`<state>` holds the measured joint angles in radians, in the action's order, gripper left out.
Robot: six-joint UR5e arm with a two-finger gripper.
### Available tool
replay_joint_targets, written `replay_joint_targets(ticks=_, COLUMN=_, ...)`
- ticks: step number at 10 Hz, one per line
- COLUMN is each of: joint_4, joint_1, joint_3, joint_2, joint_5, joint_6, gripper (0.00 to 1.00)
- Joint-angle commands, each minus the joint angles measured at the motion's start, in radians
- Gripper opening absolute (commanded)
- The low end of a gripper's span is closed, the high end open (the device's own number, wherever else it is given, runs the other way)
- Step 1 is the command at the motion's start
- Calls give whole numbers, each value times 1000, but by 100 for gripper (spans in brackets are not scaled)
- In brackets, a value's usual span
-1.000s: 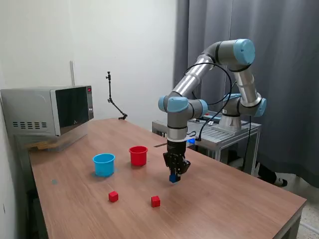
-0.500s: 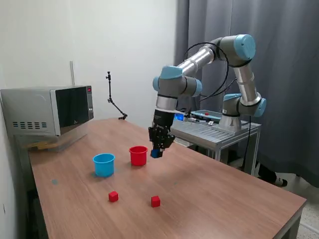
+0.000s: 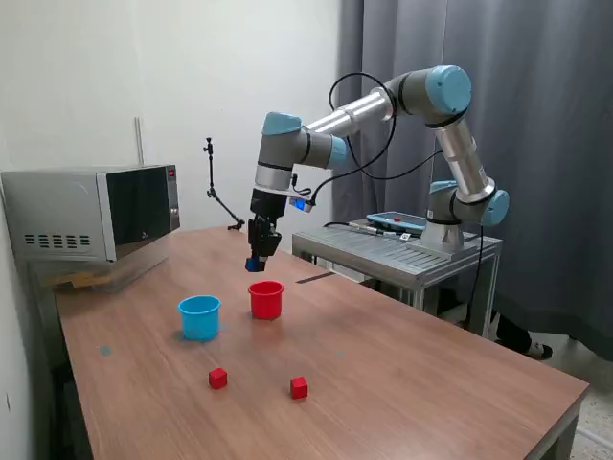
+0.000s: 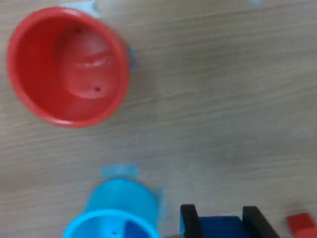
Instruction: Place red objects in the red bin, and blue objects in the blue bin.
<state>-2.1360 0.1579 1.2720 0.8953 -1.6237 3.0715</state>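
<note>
My gripper [image 3: 255, 259] hangs above the table, just in front of the red bin [image 3: 266, 299], and is shut on a dark blue cube [image 3: 252, 265]. The blue bin [image 3: 199, 316] stands to the exterior view's left of the red one. Two red cubes [image 3: 218, 379] [image 3: 299, 387] lie on the table in front of the bins. In the wrist view the blue cube [image 4: 220, 228] sits between the black fingers [image 4: 188, 220]. That view also holds the red bin [image 4: 67, 67], the blue bin [image 4: 116, 213] with a darker blue shape inside, and one red cube [image 4: 301, 224].
A microwave [image 3: 91, 213] stands at the table's far corner on the exterior view's left. A metal stand [image 3: 397, 251] carrying the arm's base borders the table at the back. A thin black bracket [image 3: 218, 199] rises near the wall.
The arm has lifted the blue cube and swung it toward the exterior view's left, from low over the table's middle to above and in front of the red bin.
</note>
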Motion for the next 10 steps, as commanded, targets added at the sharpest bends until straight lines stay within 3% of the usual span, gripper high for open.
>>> replay_joint_targets(ticks=1, joint_4=5, joint_1=26, joint_3=-67, joint_2=-51, joint_5=5, joint_6=3, gripper=0)
replay_joint_targets(ticks=5, joint_4=62, joint_1=38, joint_3=-204, joint_2=-174, joint_5=7, joint_6=6, gripper=0)
replay_joint_targets(ticks=10, joint_4=64, joint_1=78, joint_3=-240, joint_2=-216, joint_5=7, joint_6=13, gripper=0)
